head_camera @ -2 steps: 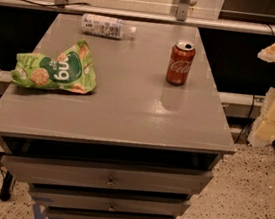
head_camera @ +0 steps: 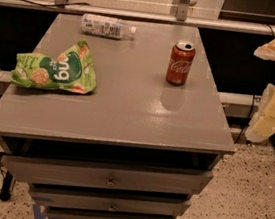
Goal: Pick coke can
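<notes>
The coke can [head_camera: 180, 62] is a red can with white script and a silver top. It stands upright on the right part of the grey cabinet top [head_camera: 128, 105], toward the back. My gripper [head_camera: 270, 116] is the cream-coloured part of the arm at the right edge of the view. It hangs beside the cabinet, off its right side, well to the right of the can and higher than it. It holds nothing that shows.
A clear plastic bottle [head_camera: 107, 26] lies on its side at the back of the top. A green snack bag [head_camera: 56, 68] lies at the left. Drawers [head_camera: 110, 178] are below the front edge. A rail [head_camera: 140, 15] runs behind the cabinet.
</notes>
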